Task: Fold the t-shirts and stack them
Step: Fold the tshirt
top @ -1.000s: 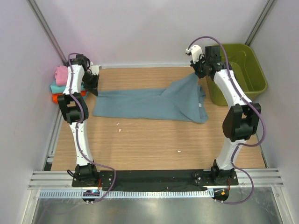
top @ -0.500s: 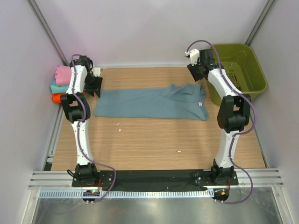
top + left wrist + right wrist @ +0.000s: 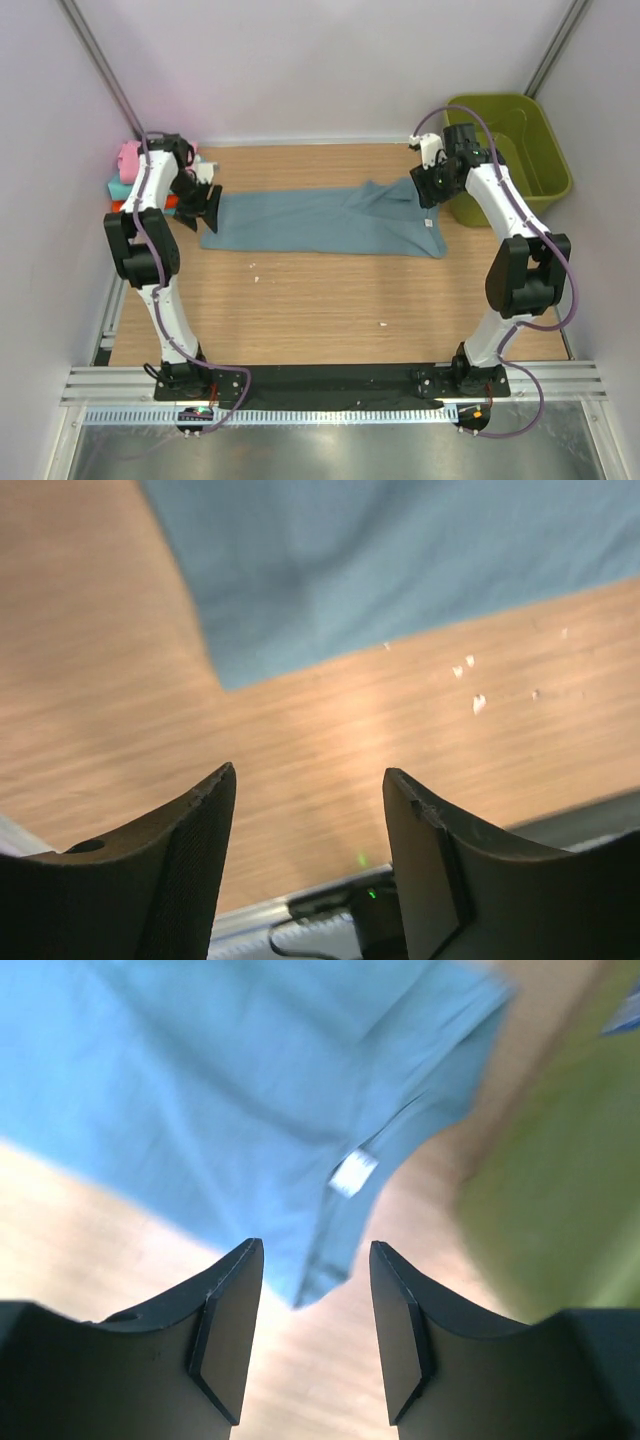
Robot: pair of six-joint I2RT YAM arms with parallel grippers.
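One bench (image 3: 320, 300) fills the middle of the top view. One slate blue-grey t-shirt (image 3: 320, 222) lies spread flat across its upper middle, not yet folded. One olive-green basket (image 3: 540, 150) stands at the upper right. At the upper left edge sits a pile of what looks like three folded shirts: pink t-shirt (image 3: 128, 157), teal t-shirt (image 3: 118, 188), orange t-shirt (image 3: 118, 208). The left arm hides part of the pile, so that count is likely, not certain. By my reckoning, three of four are done; folding and stacking the last remains. Two claws: the left claw (image 3: 208, 205) and the right claw (image 3: 428, 190) each stand partly open over a shirt end, gripping nothing. One white neck label (image 3: 353, 1173) shows.
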